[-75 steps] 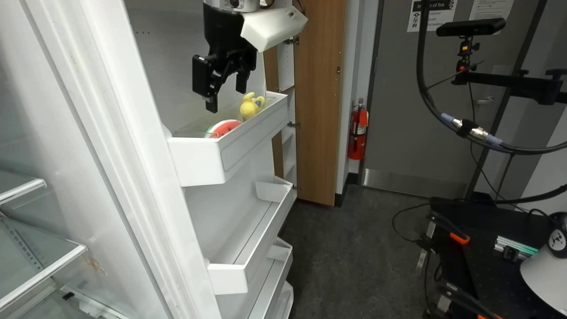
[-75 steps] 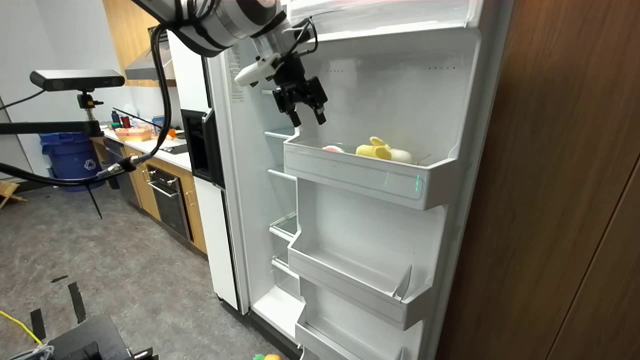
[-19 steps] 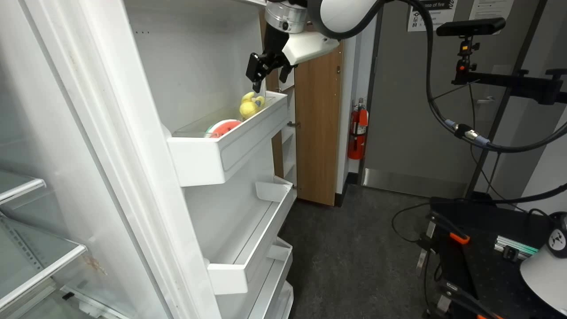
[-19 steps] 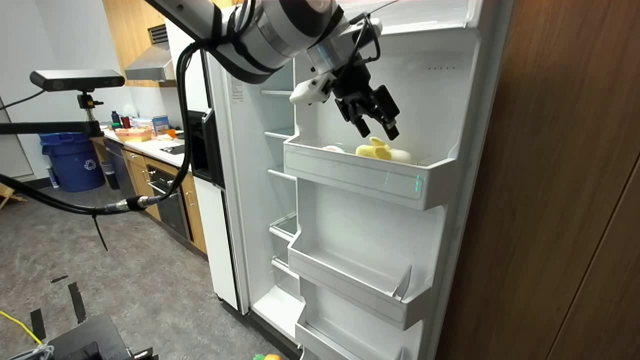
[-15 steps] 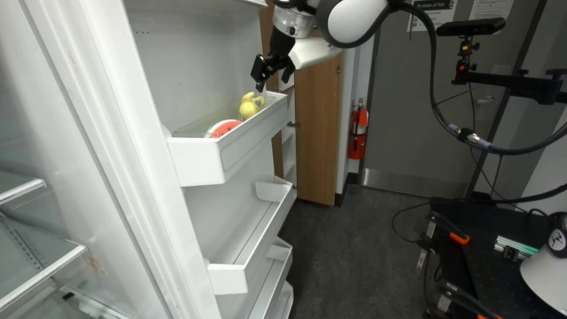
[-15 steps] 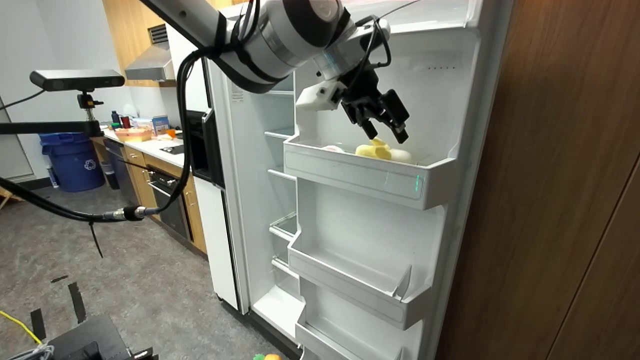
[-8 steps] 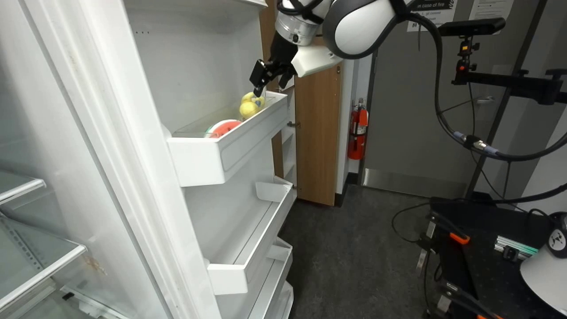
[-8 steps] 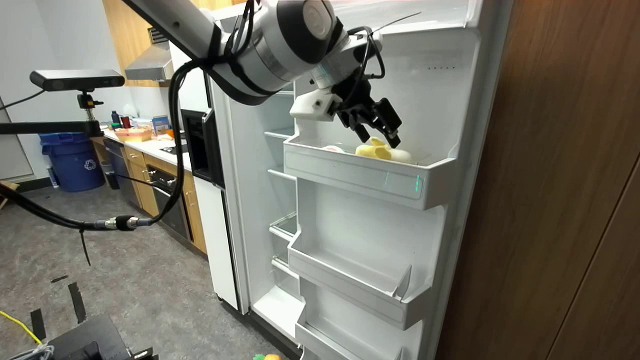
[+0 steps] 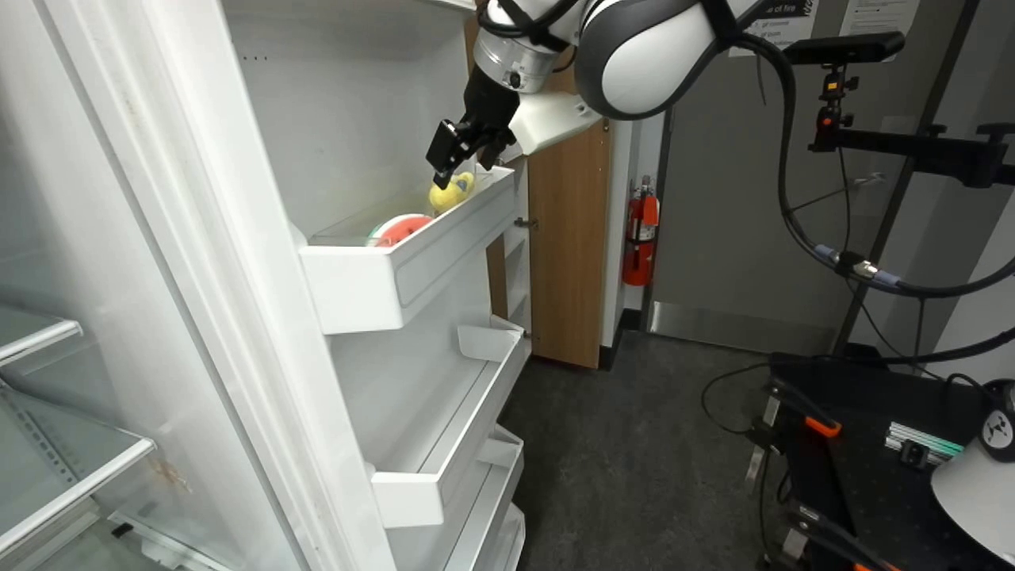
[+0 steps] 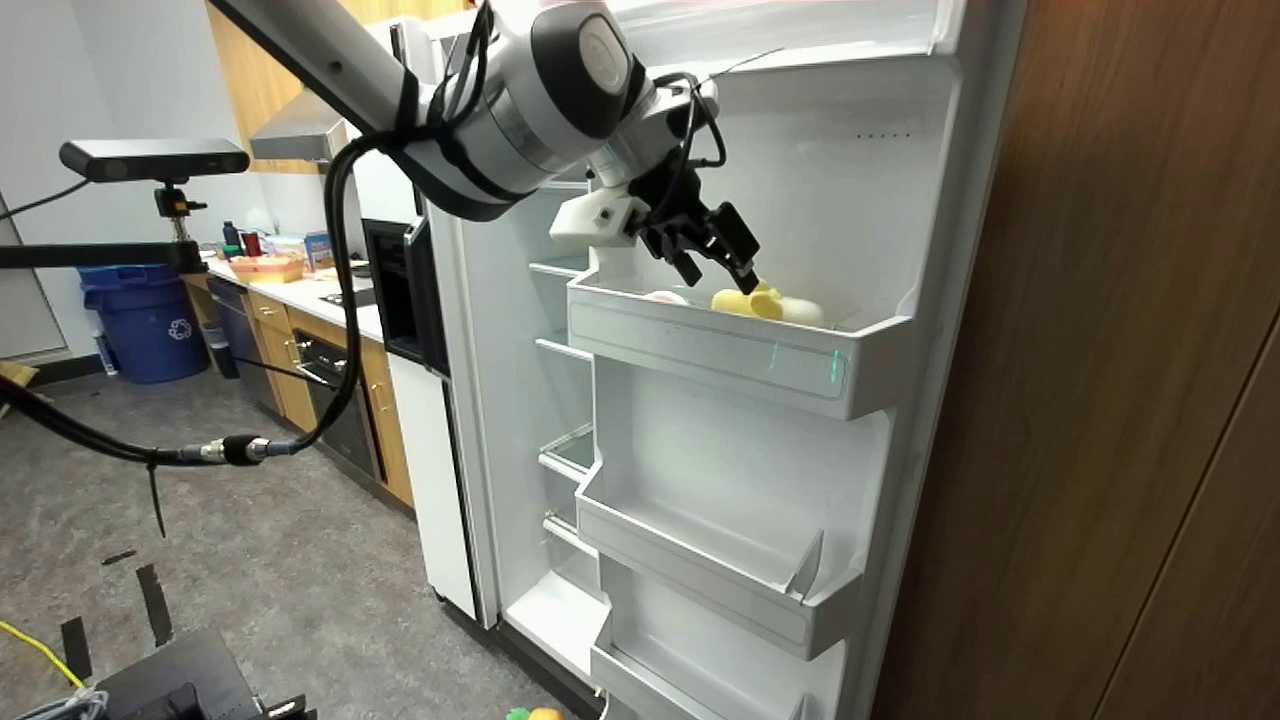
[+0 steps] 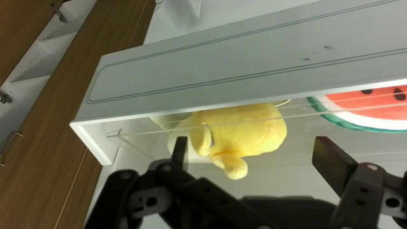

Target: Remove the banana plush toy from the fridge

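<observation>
The banana plush toy (image 11: 248, 130) is a yellow lump with peel flaps and a pale end. It lies in the top white door bin (image 10: 715, 345) of the open white fridge (image 9: 341, 119). It also shows in both exterior views (image 9: 450, 196) (image 10: 735, 302), its lower part hidden by the bin front. My gripper (image 9: 465, 170) is open and empty, tilted, just above the toy. In the wrist view the fingers (image 11: 252, 151) are wide apart. The left finger overlaps the toy's pale end and the right finger stands clear of it. I cannot tell whether a fingertip touches the toy.
A watermelon-slice plush (image 11: 369, 111) lies in the same bin, beside the banana. The bin's raised front wall (image 11: 222, 73) and thin clear edges border the toy. Lower door bins (image 10: 700, 560) are below. A wooden cabinet (image 10: 1120, 300) stands beside the fridge door.
Over five seconds my gripper has moved along the bin from the watermelon side to above the banana. In the last second it has lowered and shifted slightly back towards the watermelon. The toys have not moved.
</observation>
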Tool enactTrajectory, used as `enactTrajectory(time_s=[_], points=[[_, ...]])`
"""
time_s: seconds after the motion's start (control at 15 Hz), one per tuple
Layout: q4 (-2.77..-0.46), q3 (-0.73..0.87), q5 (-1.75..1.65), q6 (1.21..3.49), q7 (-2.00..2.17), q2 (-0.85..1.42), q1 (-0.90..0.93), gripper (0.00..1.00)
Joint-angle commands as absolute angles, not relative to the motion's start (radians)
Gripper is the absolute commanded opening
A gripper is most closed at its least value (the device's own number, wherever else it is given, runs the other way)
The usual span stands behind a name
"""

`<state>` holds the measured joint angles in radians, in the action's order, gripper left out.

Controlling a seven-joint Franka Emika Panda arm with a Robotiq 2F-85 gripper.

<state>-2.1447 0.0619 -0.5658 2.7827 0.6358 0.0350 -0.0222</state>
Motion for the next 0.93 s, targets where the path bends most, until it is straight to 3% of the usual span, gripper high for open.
enactTrajectory(time_s=[0.0,0.33,0.6,0.87], points=[[-2.135,0.061,-0.640,2.793,0.705,0.052,-0.013,1.00],[-2.127,0.065,-0.714,2.791,0.781,0.063,-0.012,0.98],[-2.121,0.065,-0.759,2.789,0.833,0.063,-0.012,0.60],[-2.120,0.064,-0.801,2.788,0.882,0.062,-0.013,0.28]])
